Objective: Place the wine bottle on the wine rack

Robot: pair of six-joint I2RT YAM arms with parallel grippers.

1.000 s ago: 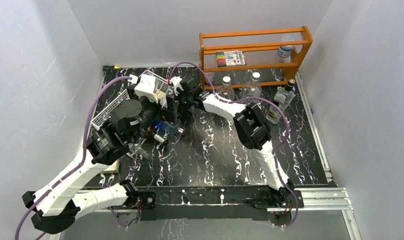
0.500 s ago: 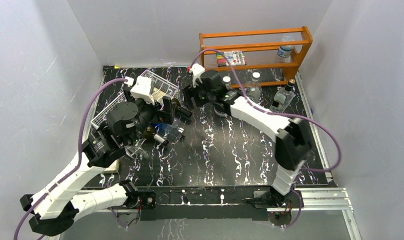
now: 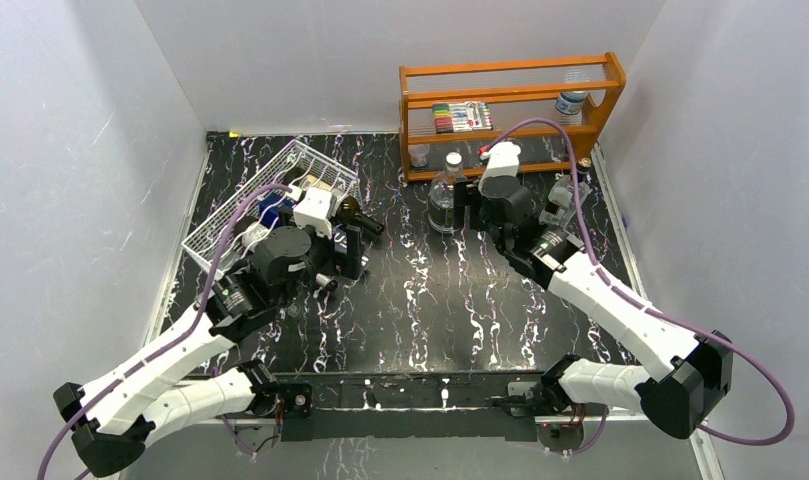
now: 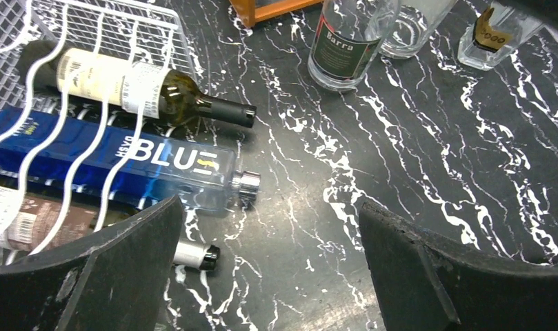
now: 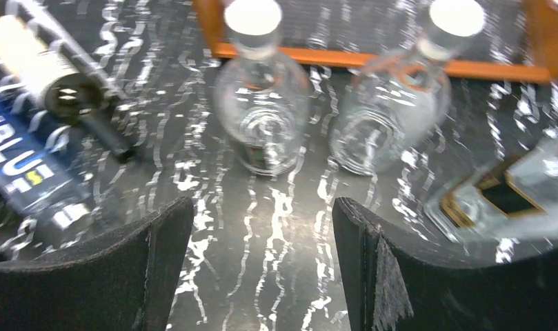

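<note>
Nearest the bases, the left gripper (image 4: 272, 221) hangs over the black marbled table (image 3: 430, 300), fingers spread wide with nothing between them. Just past its tips is the wine rack (image 3: 230, 205). The wine bottle (image 4: 124, 86) — dark green glass, cream label — lies on its side in the rack. Wavy wires cross over its body, and its black-capped neck pokes out past the rack's edge above the table. A blue bottle (image 4: 145, 165) lies parallel just beside it, and a brown bottle (image 4: 193, 255) with a white cap lies closest to the gripper. Farther back and to the right, the right gripper (image 5: 262, 207) is likewise parted and empty, poised above two clear bottles (image 5: 262, 117) standing in front of the orange shelf (image 3: 510, 67). Judging from this, the placing itself looks done and so does the let-go. The next move calls for closing the right gripper on a standing bottle — or, if the wine bottle should seat deeper, a gentle push on its cap.
</note>
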